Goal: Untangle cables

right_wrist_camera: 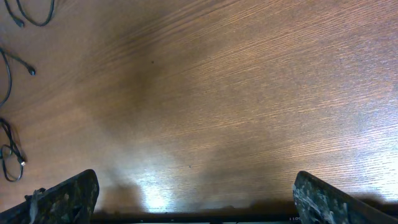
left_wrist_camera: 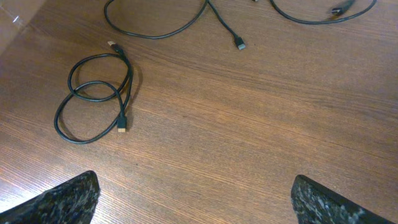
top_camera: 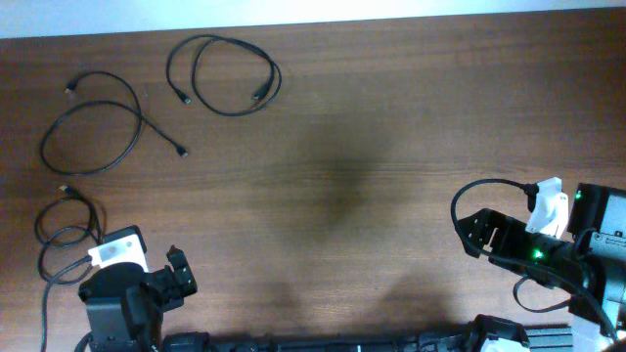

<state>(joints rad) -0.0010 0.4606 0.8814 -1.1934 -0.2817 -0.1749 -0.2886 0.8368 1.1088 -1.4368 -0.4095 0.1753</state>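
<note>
Three thin black cables lie apart on the left half of the wooden table. One is a round loop [top_camera: 225,73] at the back. A second is a wide loop [top_camera: 98,127] at the far left. The third is a small double coil [top_camera: 68,230] near my left arm; in the left wrist view this coil [left_wrist_camera: 93,96] has a light plug tip. My left gripper [left_wrist_camera: 196,199] hangs open over bare wood, to the right of the coil. Far from all of them, my right gripper [right_wrist_camera: 199,199] is open over the table's right side, and the cables [right_wrist_camera: 9,152] show only at its view's left edge.
A thicker black wire [top_camera: 469,196] loops out from the right arm. The table's front edge [right_wrist_camera: 199,214] runs just below the right gripper. A pale wall strip [top_camera: 313,12] borders the table at the back.
</note>
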